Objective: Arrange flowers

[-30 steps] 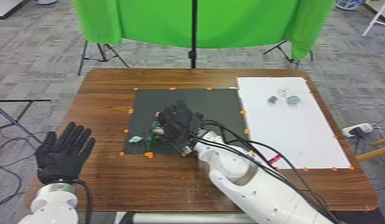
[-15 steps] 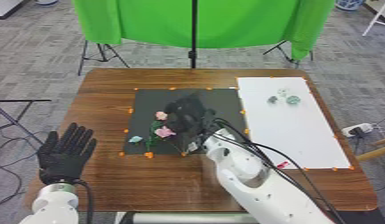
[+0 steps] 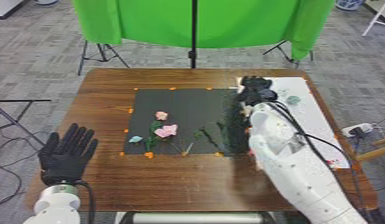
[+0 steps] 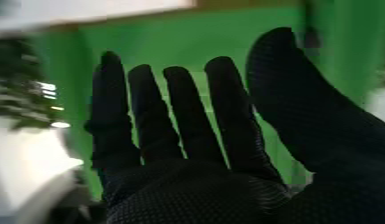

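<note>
In the head view my right hand [image 3: 257, 90] is over the upper left part of the white board, with the forearm reaching back across the board's lower edge. The right wrist view shows the same right hand [image 4: 197, 150] with straight fingers and nothing held. My left hand [image 3: 66, 154] rests open at the table's left side. On the black mat lie a pink flower [image 3: 166, 131], a smaller pink flower [image 3: 162, 115], a light blue flower [image 3: 135, 139] and green stems [image 3: 204, 134]. A pale green flower [image 3: 293, 100] lies on the white board, just right of my right hand.
The black mat [image 3: 184, 100] has orange markers round its edge. To its right lies the white board [image 3: 317, 125], with a small red object [image 3: 329, 162] near its lower end. Brown wooden table [image 3: 162, 185] surrounds both. A green backdrop [image 3: 242, 25] stands behind.
My right hand has moved from the black mat up and right to the white board, uncovering the pink flowers and the green stems. The left hand has stayed still.
</note>
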Controlling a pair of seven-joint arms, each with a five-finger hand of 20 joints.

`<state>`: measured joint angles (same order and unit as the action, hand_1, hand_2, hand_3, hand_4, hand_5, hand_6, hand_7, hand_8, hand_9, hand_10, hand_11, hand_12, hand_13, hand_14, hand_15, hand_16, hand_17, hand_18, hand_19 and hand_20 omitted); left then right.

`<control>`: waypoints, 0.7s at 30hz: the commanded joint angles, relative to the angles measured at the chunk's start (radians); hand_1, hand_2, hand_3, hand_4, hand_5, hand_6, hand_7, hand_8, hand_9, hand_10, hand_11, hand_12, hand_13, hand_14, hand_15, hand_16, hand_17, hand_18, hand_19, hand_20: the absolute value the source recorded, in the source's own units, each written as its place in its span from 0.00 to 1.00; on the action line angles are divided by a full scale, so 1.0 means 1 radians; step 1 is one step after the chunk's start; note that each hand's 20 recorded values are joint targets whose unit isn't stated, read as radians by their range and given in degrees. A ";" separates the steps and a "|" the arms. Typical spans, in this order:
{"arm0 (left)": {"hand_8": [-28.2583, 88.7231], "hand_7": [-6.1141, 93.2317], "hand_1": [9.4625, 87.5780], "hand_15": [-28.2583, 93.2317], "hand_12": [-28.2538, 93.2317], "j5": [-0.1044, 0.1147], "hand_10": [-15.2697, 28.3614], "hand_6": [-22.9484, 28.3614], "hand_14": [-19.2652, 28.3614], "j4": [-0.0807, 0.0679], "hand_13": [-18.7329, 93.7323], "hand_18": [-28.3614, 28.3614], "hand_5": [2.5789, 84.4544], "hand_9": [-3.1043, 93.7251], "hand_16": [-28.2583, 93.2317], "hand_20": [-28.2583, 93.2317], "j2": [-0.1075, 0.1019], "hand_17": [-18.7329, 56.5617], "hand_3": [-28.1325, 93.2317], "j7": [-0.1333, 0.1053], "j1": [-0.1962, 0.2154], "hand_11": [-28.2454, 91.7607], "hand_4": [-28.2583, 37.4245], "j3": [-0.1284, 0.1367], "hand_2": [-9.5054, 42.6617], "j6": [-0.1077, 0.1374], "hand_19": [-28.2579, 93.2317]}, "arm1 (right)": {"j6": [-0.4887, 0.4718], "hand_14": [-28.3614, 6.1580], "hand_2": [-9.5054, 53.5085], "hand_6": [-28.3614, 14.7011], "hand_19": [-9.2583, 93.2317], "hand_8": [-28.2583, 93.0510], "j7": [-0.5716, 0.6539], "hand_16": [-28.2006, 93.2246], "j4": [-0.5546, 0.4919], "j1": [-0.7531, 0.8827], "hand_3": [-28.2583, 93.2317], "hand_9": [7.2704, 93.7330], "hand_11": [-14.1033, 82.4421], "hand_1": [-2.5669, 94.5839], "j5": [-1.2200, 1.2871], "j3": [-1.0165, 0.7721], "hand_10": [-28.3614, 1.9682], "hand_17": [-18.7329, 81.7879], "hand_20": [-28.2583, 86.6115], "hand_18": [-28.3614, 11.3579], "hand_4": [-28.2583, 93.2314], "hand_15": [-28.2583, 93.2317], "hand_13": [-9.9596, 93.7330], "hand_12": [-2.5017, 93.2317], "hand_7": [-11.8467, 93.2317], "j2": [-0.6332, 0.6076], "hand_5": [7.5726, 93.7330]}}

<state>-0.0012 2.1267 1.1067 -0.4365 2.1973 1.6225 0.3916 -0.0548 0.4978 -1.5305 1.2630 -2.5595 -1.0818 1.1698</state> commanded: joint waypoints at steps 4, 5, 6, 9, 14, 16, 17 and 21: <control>0.16 0.17 0.24 0.52 0.31 0.013 0.73 0.68 0.75 -0.001 0.43 0.76 0.57 0.44 0.17 0.33 0.013 0.16 0.89 -0.008 0.015 0.42 0.00 -0.008 0.34 0.005 0.53 | -0.032 0.37 0.00 0.57 0.78 0.12 0.007 0.36 0.057 -0.007 0.97 0.42 0.25 0.50 -0.031 -0.042 0.42 0.39 0.51 0.14 0.00 0.43 0.43 0.17 0.27 -0.123 0.47; 0.16 0.17 0.24 0.52 0.31 0.016 0.73 0.68 0.75 0.001 0.43 0.76 0.57 0.44 0.17 0.33 0.012 0.16 0.89 -0.009 0.014 0.42 0.00 -0.010 0.35 0.009 0.53 | -0.043 0.37 0.00 0.57 0.78 0.12 0.008 0.36 0.061 -0.005 0.97 0.42 0.25 0.51 -0.042 -0.041 0.42 0.39 0.51 0.14 0.00 0.43 0.44 0.17 0.27 -0.125 0.47; 0.16 0.17 0.24 0.52 0.31 0.014 0.73 0.68 0.75 -0.002 0.43 0.76 0.57 0.45 0.17 0.33 0.013 0.16 0.89 -0.008 0.012 0.42 0.00 -0.010 0.35 0.002 0.53 | -0.052 0.37 0.00 0.57 0.79 0.12 0.010 0.36 0.065 -0.005 0.97 0.42 0.25 0.51 -0.040 -0.041 0.41 0.40 0.52 0.14 0.00 0.43 0.45 0.17 0.27 -0.125 0.46; 0.16 0.17 0.24 0.52 0.31 0.013 0.73 0.68 0.75 -0.004 0.43 0.76 0.57 0.45 0.17 0.33 0.013 0.16 0.89 -0.008 0.008 0.42 0.00 -0.010 0.35 0.005 0.53 | -0.071 0.39 0.00 0.57 0.80 0.12 0.010 0.37 0.080 -0.007 0.98 0.41 0.25 0.52 -0.013 -0.038 0.43 0.41 0.52 0.13 0.00 0.44 0.47 0.17 0.27 -0.121 0.45; 0.16 0.17 0.24 0.52 0.31 0.016 0.73 0.68 0.75 -0.005 0.43 0.76 0.57 0.45 0.17 0.33 0.014 0.16 0.89 -0.011 0.000 0.42 0.00 -0.012 0.35 0.008 0.53 | -0.043 0.47 0.00 0.60 0.80 0.12 -0.046 0.36 0.094 0.002 0.96 0.41 0.25 0.54 -0.009 -0.055 0.50 0.44 0.51 0.15 0.00 0.44 0.52 0.17 0.29 -0.112 0.44; 0.16 0.17 0.24 0.52 0.31 0.017 0.73 0.68 0.75 -0.004 0.43 0.76 0.57 0.45 0.17 0.33 0.014 0.16 0.89 -0.010 0.004 0.42 0.00 -0.009 0.35 0.007 0.53 | -0.033 0.49 0.00 0.61 0.80 0.11 -0.031 0.36 0.101 -0.004 0.95 0.42 0.25 0.54 -0.006 -0.044 0.53 0.44 0.50 0.17 0.00 0.45 0.54 0.17 0.30 -0.111 0.44; 0.16 0.17 0.24 0.52 0.31 0.017 0.73 0.68 0.75 -0.005 0.43 0.76 0.57 0.45 0.17 0.33 0.014 0.16 0.89 -0.010 0.003 0.42 0.00 -0.010 0.35 0.008 0.53 | -0.025 0.50 0.00 0.63 0.82 0.11 -0.028 0.37 0.105 -0.005 0.94 0.46 0.26 0.55 -0.002 -0.042 0.55 0.45 0.51 0.17 0.00 0.46 0.57 0.17 0.31 -0.111 0.47; 0.16 0.17 0.24 0.52 0.31 0.016 0.73 0.68 0.76 -0.003 0.43 0.76 0.57 0.45 0.17 0.33 0.014 0.16 0.89 -0.008 0.005 0.43 0.00 -0.012 0.36 0.013 0.53 | 0.020 0.59 0.00 0.67 0.86 0.09 -0.030 0.42 0.118 0.005 0.88 0.63 0.34 0.59 0.017 -0.039 0.55 0.48 0.52 0.18 0.00 0.51 0.68 0.20 0.36 -0.117 0.62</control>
<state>0.0079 2.1260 1.1110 -0.4475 2.1910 1.6194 0.3935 -0.1080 0.4477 -1.4361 1.2618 -2.5518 -1.1308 1.0567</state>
